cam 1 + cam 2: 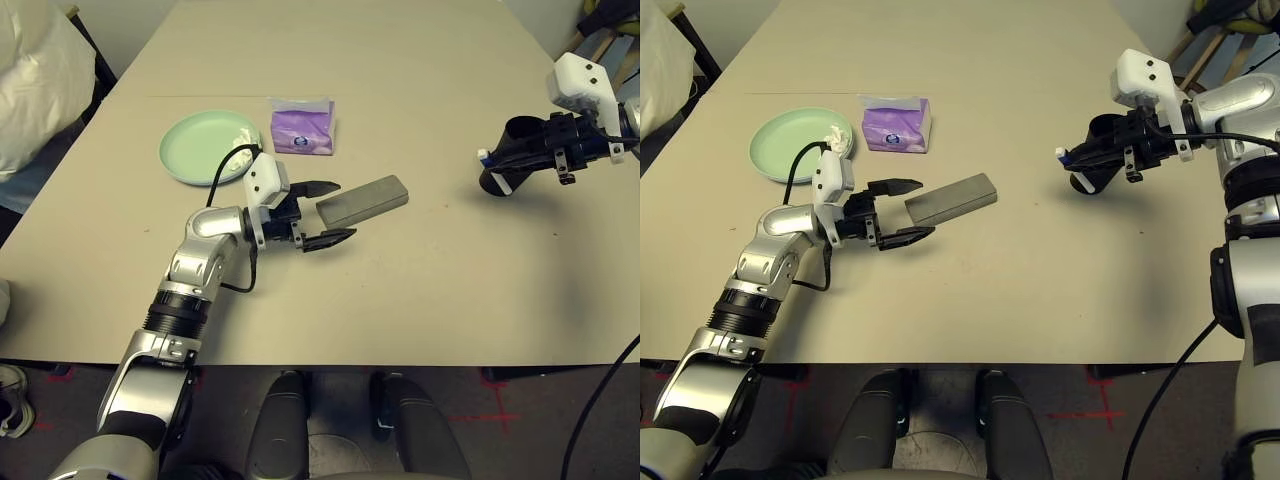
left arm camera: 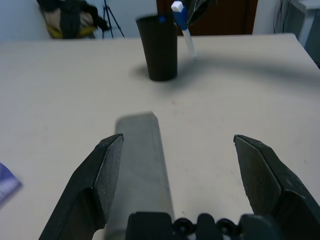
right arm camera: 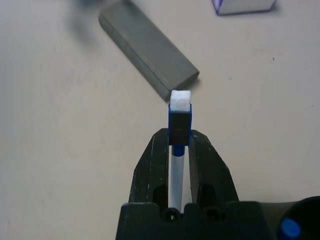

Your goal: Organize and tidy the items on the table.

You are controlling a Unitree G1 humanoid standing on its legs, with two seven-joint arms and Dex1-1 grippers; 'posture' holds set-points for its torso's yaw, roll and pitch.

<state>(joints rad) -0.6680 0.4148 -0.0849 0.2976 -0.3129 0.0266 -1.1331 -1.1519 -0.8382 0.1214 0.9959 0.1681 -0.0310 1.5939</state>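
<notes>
I see my left end effector spread wide around the glasses case end; my right end effector, at three o'clock, pinches the blue-white stick beside the black cup.

No legible text, seemingly, anywhere.

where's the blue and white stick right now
The small blue-white stick is pinched in the right gripper, held above the table on the robot's right, just beside the black cup.
</notes>
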